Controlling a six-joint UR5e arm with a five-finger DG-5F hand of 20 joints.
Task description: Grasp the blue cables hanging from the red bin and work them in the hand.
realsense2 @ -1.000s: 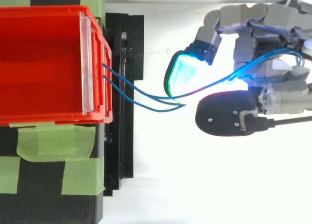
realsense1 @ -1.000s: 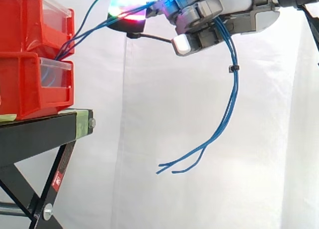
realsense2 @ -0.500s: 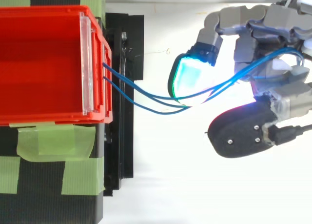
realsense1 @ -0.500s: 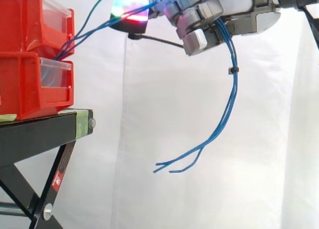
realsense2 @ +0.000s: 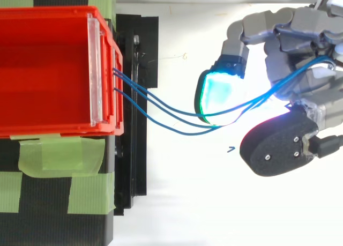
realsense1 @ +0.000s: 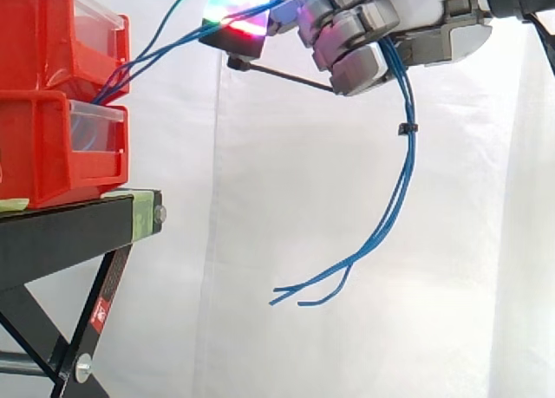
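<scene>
The hand (realsense1: 351, 35) is clenched around the blue cables (realsense1: 408, 155), its fingers curled over them at the 1 o'clock corner of the side view, where the upper edge cuts off its top. From the stacked red bins (realsense1: 48, 146) on the black stand (realsense1: 61, 233) the cables climb toward 2 o'clock, pass a glowing pad (realsense1: 232, 6) and vanish among the fingers. They come out below the palm and hang toward 7 o'clock, bound by a small black tie (realsense1: 403, 129), with their loose ends splayed in free air. From above, the cables leave the front of the lower red bin toward 4 o'clock; where they start inside is hidden under the upper one. There the right edge cuts off the hand
</scene>
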